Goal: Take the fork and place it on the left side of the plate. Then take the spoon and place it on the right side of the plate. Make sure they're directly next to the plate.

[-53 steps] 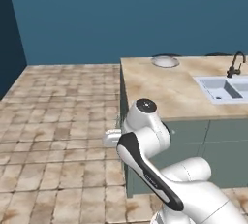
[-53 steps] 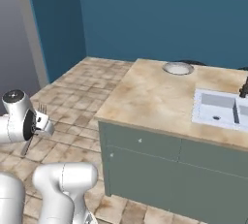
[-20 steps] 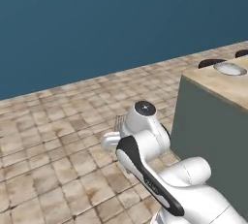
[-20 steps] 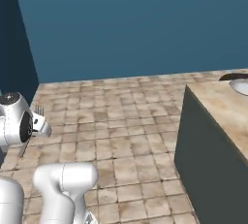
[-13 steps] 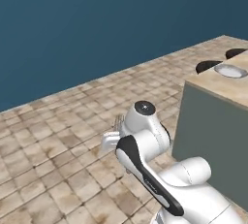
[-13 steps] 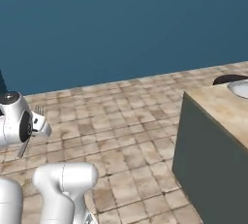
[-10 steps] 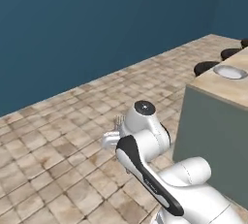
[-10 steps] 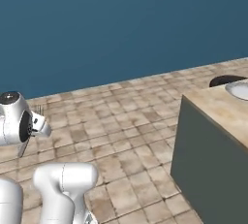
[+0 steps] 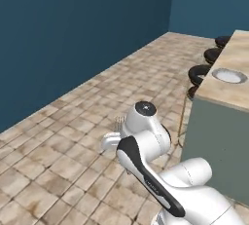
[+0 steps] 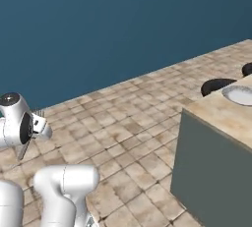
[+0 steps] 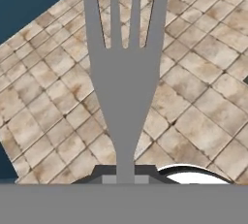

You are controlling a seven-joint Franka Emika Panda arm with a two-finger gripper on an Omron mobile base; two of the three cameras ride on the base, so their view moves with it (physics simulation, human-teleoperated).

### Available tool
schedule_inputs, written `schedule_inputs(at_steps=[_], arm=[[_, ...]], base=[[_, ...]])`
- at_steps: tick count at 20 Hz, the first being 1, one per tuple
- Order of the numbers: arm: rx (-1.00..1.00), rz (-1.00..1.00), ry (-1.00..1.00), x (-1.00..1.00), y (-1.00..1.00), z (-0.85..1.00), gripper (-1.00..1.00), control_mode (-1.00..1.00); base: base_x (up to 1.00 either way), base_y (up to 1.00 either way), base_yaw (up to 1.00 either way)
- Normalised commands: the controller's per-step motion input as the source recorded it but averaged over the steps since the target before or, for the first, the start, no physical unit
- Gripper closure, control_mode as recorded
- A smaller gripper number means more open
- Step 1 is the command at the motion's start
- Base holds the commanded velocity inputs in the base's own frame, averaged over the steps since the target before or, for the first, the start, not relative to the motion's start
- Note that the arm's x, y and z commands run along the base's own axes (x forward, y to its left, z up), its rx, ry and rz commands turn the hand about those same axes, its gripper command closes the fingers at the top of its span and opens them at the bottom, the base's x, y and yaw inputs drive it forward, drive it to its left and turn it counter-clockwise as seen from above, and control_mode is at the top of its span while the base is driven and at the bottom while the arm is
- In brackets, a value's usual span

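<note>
Nearest, the gripper [image 11: 125, 178] is closed on the fork [image 11: 125, 68], pinching it high on the narrow handle. The four tines point away from the hand, out over the tiled floor [image 11: 203, 121]. In the left base view the tines show just past the white wrist, and the arm is folded close in front of the base, holding the fork low and well clear of any work surface.

Beyond the arm lies open floor. Further on stands the counter [image 9: 233, 87], its stone top carrying the plate [image 9: 229, 76], which sits near the counter's edge. Dark round stools [image 9: 200, 73] stand along that side of the counter. A blue wall [image 10: 123, 19] closes the far end of the room.

Assessment: the first pickup is done, as the fork is secured in the jaws. It is not yet placed; fork and plate are well apart, with floor between them. The fork is yet to be carried to the counter and set directly beside the plate on its left. The spoon's position cannot be established, and the whole spoon stage is outstanding.
</note>
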Motion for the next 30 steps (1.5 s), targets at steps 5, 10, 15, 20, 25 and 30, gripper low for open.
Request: schedule_inputs(at_steps=[5,10,15,20,25,30], arm=[[0.00,0.00,0.00,0.00,0.00,0.00,1.00,1.00],[0.00,0.00,0.00,0.00,0.00,0.00,1.00,1.00],[0.00,0.00,0.00,0.00,0.00,0.00,1.00,1.00],[0.00,0.00,0.00,0.00,0.00,0.00,1.00,1.00],[0.00,0.00,0.00,0.00,0.00,0.00,1.00,1.00],[0.00,0.00,0.00,0.00,0.00,0.00,1.00,1.00]], base=[[1.00,0.93,-0.49],[1.00,0.91,-0.51],[1.00,0.94,-0.53],[1.00,0.96,-0.53],[1.00,0.96,-0.53],[1.00,0.95,-0.55]])
